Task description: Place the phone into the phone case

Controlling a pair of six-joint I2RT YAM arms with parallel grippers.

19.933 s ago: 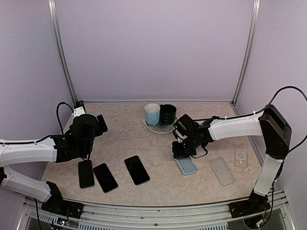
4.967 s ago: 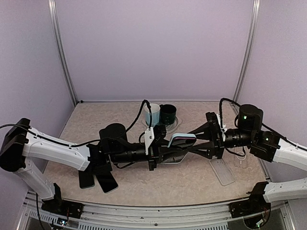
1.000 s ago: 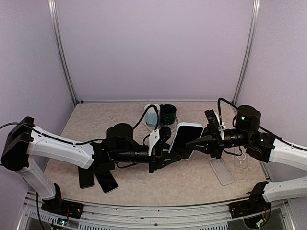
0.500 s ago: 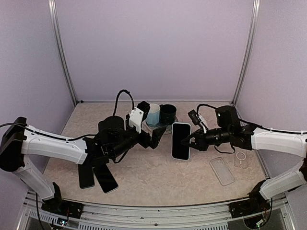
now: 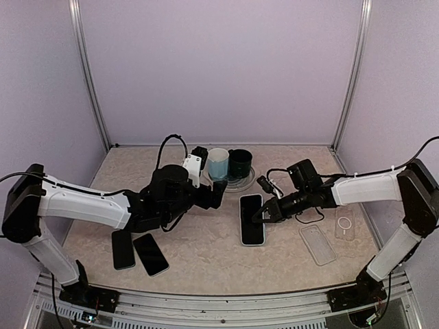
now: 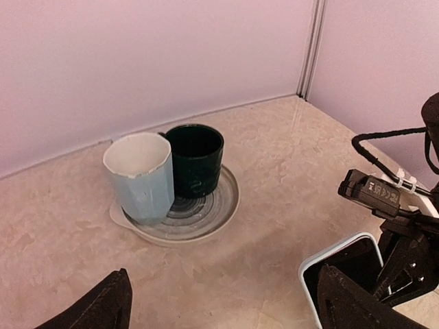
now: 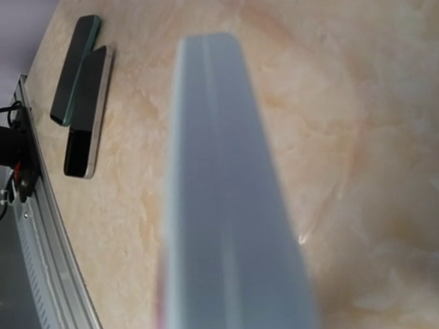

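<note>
Marble tabletop (image 5: pixel 206 250): phone (image 5: pixel 252 221) in case (image 7: pixel 233 205), centre frame, clamped by right gripper (image 5: pixel 265 211). Left gripper (image 5: pixel 218 192) fingers apart, empty, centre-left.

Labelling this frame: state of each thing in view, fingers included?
left fingers: open, empty
right fingers: shut on cased phone
cased phone: screen up, in light-blue case
left bare phone: uncased, lying flat
second bare phone: uncased, lying flat
near clear case: empty, flat
ringed clear case: empty, flat
light-blue cup: upright on plate
dark green cup: upright on plate

Soft even light, blurred near foreground
</note>
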